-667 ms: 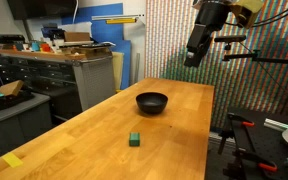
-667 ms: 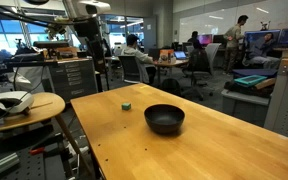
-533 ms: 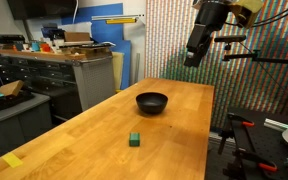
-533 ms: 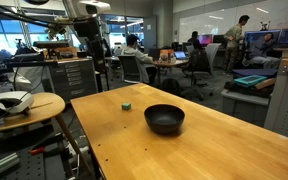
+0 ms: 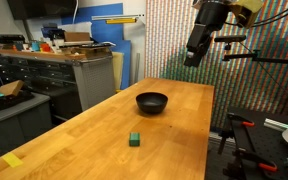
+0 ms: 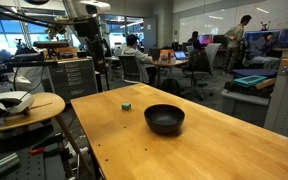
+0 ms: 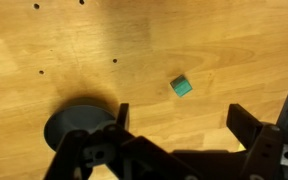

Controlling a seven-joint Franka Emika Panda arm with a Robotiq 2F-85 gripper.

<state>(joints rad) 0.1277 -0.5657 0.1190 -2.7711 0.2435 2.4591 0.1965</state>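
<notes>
On the wooden table (image 5: 104, 125) the green block (image 5: 134, 139) sits by itself, apart from the black bowl (image 5: 152, 102), and neither has shifted over the last moment. High above the table's far edge my gripper (image 5: 194, 55) hangs just as it did, jaws spread wide and holding nothing, so I judge no move has begun. Drawer cabinets (image 5: 54, 65) and a yellow tape mark (image 5: 12, 160) lie well apart; only the bowl stands near the block.

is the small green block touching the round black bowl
Apart. In an exterior view, bare wooden table shows plainly between the small green block and the round black bowl.
</notes>
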